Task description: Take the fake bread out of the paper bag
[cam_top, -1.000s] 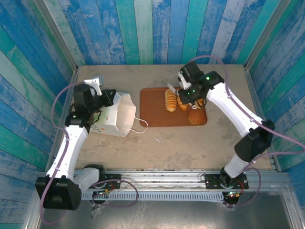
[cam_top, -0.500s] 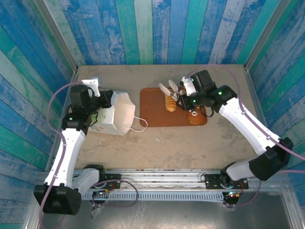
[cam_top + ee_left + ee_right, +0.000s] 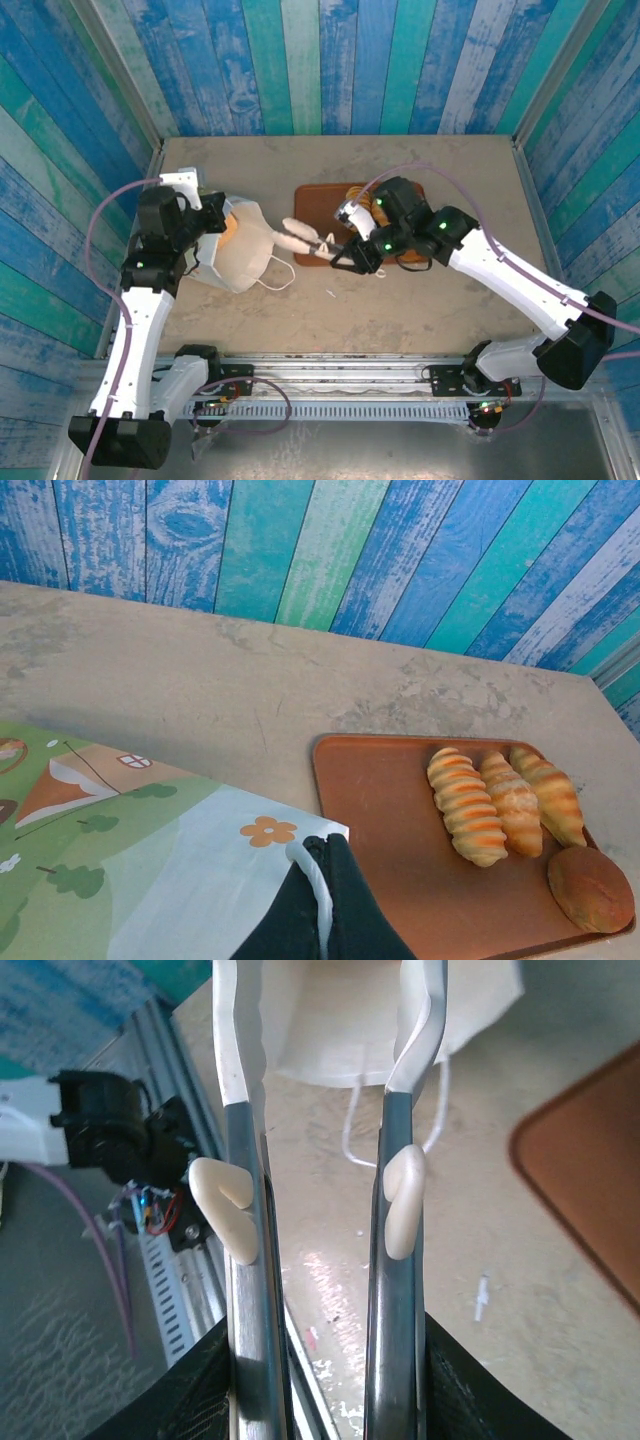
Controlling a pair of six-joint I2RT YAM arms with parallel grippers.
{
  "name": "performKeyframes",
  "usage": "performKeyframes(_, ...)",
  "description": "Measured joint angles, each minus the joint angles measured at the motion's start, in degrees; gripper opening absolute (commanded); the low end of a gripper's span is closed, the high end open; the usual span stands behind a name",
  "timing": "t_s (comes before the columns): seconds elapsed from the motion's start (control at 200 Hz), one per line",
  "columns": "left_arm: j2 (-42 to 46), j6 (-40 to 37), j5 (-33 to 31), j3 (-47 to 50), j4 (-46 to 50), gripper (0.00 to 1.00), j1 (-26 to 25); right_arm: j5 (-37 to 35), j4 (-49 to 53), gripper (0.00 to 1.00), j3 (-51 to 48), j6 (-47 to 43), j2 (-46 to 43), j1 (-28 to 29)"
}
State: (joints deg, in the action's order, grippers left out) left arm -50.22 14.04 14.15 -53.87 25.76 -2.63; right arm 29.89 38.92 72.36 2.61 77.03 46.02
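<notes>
Four breads (image 3: 497, 805) sit on the tray (image 3: 375, 810) beside the bag (image 3: 243, 262). My right gripper (image 3: 339, 257) just swung over to the bag mouth, jaws apart, holding tongs. My left gripper (image 3: 322, 905) clamps the bag rim. An orange piece (image 3: 230, 225) inside looks like the next grab.

Twin white YAM arms with black joint housings: the left arm (image 3: 140, 310) and the right arm (image 3: 505, 272) each trail a looping purple cable (image 3: 418, 166), and small green lights (image 3: 437, 226) glow by the wrist. Both rise from black bases (image 3: 200, 365). The right gripper (image 3: 330, 1000) holds long steel-grey tongs (image 3: 250, 1310) tipped in white, with cream pads (image 3: 403, 1200); the left gripper (image 3: 322, 880) is matt black
</notes>
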Motion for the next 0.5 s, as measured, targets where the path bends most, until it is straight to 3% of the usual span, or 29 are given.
performKeyframes(0.501, -1.0, 1.4, 1.8, -0.3, 0.3, 0.00, 0.0, -6.5, -1.1, 0.42, 6.0, 0.0, 15.6, 10.7)
